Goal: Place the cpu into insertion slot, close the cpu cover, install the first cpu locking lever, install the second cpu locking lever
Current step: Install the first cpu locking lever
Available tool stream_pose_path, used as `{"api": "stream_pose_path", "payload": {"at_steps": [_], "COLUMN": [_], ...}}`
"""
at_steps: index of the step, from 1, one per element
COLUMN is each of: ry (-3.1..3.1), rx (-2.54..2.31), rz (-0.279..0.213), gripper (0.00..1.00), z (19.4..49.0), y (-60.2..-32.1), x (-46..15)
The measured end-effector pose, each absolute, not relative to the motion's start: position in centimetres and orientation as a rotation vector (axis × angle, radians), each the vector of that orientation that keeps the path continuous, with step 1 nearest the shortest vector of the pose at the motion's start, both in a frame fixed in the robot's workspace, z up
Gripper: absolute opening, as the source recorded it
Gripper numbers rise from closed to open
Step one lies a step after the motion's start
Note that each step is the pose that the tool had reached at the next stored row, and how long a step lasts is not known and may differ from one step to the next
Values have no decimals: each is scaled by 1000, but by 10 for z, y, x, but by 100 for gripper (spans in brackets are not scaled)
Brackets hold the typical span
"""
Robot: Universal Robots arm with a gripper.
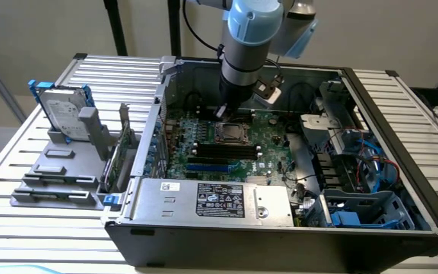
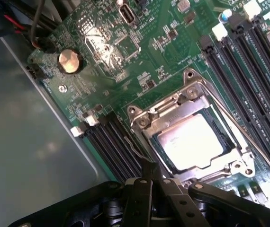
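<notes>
The cpu lies framed by the lowered cpu cover. The hand, fingers pressed together, is just beside that cover.

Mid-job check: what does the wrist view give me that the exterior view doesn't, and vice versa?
Wrist view: the cpu seated with the cpu cover down around it, and a coin cell on the board.
Exterior view: the whole open case, its power supply, and a hard drive outside it.
Both: the shut gripper, green board, memory slots.
</notes>
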State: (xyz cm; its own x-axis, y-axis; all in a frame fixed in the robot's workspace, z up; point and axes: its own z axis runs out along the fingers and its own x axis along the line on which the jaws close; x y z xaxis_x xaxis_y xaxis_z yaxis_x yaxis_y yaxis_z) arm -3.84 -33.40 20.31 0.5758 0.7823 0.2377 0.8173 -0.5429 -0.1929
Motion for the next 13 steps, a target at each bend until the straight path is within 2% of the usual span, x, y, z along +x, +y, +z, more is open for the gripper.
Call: {"api": "stream_pose_path", "payload": {"at_steps": [13], "ry": [-1318], "rx": [-2530], "rz": [-177], "gripper": [11], "z": [205], "y": [-330], "x": [-39]}}
